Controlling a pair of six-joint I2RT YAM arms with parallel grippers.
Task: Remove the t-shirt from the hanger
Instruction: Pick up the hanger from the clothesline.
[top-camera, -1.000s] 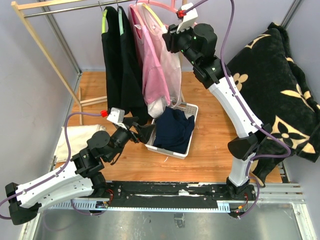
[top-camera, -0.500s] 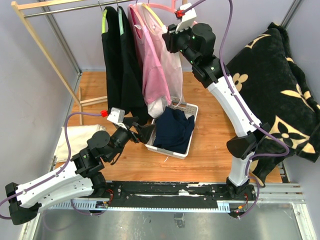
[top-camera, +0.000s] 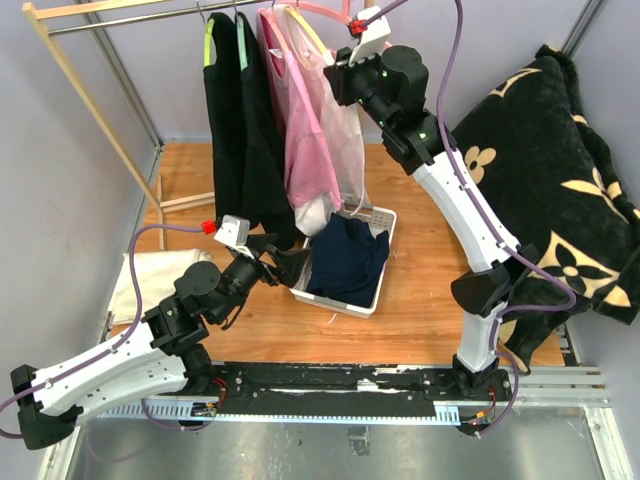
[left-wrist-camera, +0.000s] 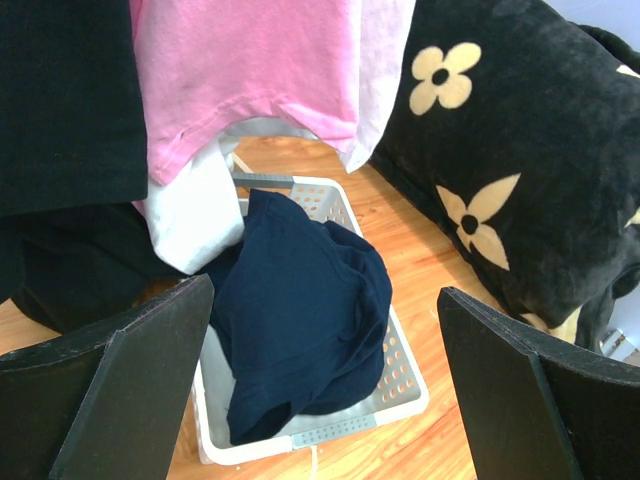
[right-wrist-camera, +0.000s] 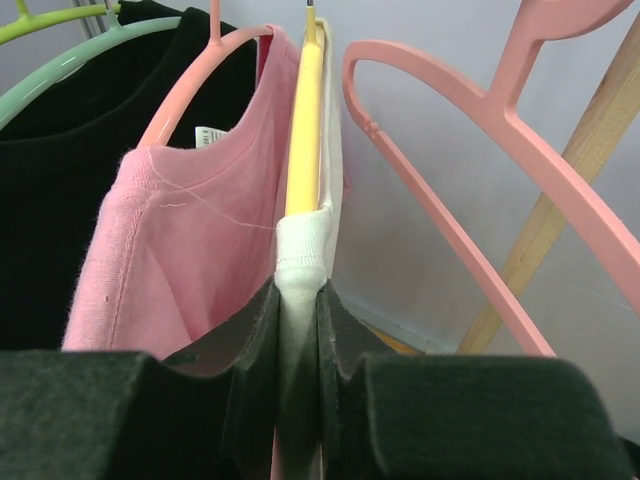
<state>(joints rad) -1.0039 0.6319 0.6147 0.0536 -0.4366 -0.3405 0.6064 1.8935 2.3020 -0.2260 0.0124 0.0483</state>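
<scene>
A white t-shirt (top-camera: 345, 140) hangs on a yellow hanger (right-wrist-camera: 305, 120) on the rail, beside a pink t-shirt (top-camera: 305, 150) on a pink hanger (right-wrist-camera: 190, 85). My right gripper (right-wrist-camera: 298, 300) is up at the rail and shut on the white t-shirt's shoulder (right-wrist-camera: 302, 262), right at the yellow hanger's arm. It shows in the top view too (top-camera: 345, 72). My left gripper (top-camera: 285, 258) is open and empty, low beside the white basket (top-camera: 350, 302), facing the hanging clothes. In its own view (left-wrist-camera: 320, 400) the basket (left-wrist-camera: 400, 385) lies between the fingers.
Black shirts (top-camera: 240, 140) hang on green hangers at the left. An empty pink hanger (right-wrist-camera: 470, 150) hangs right of the yellow one. A navy garment (top-camera: 345, 262) lies in the basket. A black flowered blanket (top-camera: 560, 170) is at the right. A wooden rack post (top-camera: 90, 110) stands at the left.
My right gripper has hardly moved at the rail. The left arm has not moved.
</scene>
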